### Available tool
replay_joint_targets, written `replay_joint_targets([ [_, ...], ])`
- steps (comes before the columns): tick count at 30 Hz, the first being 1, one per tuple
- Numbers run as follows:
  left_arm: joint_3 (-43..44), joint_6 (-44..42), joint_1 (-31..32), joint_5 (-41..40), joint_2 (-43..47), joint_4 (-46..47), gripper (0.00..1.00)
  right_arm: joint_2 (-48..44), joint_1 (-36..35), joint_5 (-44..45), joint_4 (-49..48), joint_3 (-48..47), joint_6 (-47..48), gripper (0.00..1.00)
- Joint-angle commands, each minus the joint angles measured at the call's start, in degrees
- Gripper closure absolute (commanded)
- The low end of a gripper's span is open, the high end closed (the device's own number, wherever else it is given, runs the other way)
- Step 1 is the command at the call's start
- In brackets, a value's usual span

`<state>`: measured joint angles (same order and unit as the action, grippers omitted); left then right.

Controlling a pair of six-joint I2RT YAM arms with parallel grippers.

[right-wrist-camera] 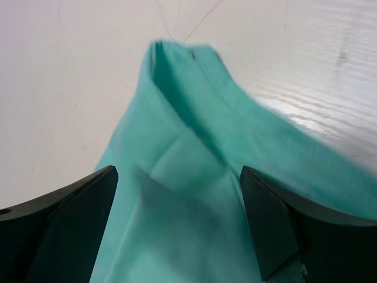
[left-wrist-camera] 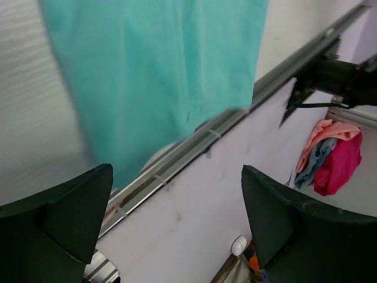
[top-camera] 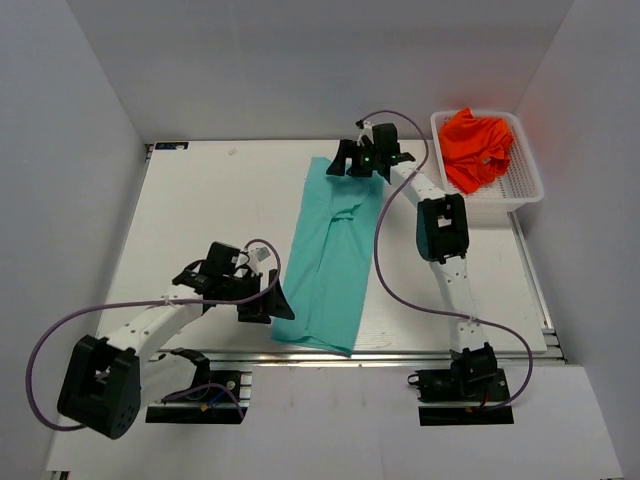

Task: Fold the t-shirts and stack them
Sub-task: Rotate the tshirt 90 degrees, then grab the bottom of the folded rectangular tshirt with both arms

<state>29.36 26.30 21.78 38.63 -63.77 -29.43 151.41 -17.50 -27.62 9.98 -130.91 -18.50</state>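
Observation:
The teal t-shirt point(top-camera: 330, 255) lies on the table as a long narrow folded strip, running from the far middle to the near edge. It also shows in the left wrist view point(left-wrist-camera: 159, 71) and the right wrist view point(right-wrist-camera: 194, 206). The orange-red t-shirt point(top-camera: 478, 147) lies crumpled in the white basket point(top-camera: 524, 170) at the far right. My left gripper point(top-camera: 268, 303) is open and empty beside the strip's near left corner. My right gripper point(top-camera: 345, 160) is open and empty over the strip's far end, jaws spread above the cloth.
The table's near metal rail point(left-wrist-camera: 194, 144) runs just below the shirt's hem. Off the table, a heap of pink, grey and red cloth point(left-wrist-camera: 333, 156) lies on the floor. Grey walls close in the left, back and right sides.

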Motion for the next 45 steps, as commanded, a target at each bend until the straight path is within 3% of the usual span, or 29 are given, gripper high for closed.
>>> replay_joint_targets([
  [1, 4.0, -1.1, 0.5, 5.7, 2.9, -0.9, 0.00, -0.4, -2.1, -3.2, 9.6, -2.5, 7.2, 0.10],
  [2, 5.3, -1.1, 1.1, 6.6, 3.7, 1.2, 0.00, -7.5, -2.1, -1.5, 1.4, 8.0, 7.9, 0.10],
  [4, 6.4, -1.9, 1.6, 6.6, 5.7, 2.4, 0.00, -12.8, -2.6, 1.4, -2.0, 12.2, 9.0, 0.10],
  [9, 10.8, -5.6, 1.6, -2.4, 7.1, 1.9, 0.00, -17.2, -4.1, 9.1, 8.5, 5.7, 12.1, 0.10],
  [13, 13.5, -6.3, 1.6, -16.4, 4.5, 1.9, 0.00, -21.8, -6.0, 13.3, 11.6, 9.3, 14.2, 0.10],
  [18, 18.0, -4.0, 1.0, -28.0, -1.5, -0.2, 0.00, -29.8, -8.9, 23.6, 16.4, 24.0, 8.4, 0.10],
  [20, 18.6, -3.3, 1.0, -28.7, -3.0, 1.6, 0.00, -33.8, -10.5, 30.3, 15.6, 32.9, 4.4, 0.10],
  [23, 17.9, -4.5, 1.0, -24.9, -3.7, 6.7, 0.00, -35.6, -13.3, 35.1, 15.7, 37.2, 0.0, 0.10],
  [27, 17.3, -5.6, 1.0, -26.4, -4.3, 6.8, 0.00, -33.7, -15.8, 39.7, 21.4, 37.2, -4.9, 0.10],
  [34, 16.2, -5.0, 1.0, -27.6, -6.6, 6.8, 0.00, -25.7, -15.5, 36.0, 20.8, 34.5, -5.8, 0.10],
  [41, 18.3, -5.7, 1.0, -26.8, -9.3, 6.7, 0.00, -15.7, -12.9, 36.1, 22.5, 22.5, -3.7, 0.10],
  [45, 19.9, -5.7, 0.5, -26.2, -11.8, 7.3, 0.00, -7.1, -11.2, 34.2, 22.1, 8.9, -1.8, 0.10],
])
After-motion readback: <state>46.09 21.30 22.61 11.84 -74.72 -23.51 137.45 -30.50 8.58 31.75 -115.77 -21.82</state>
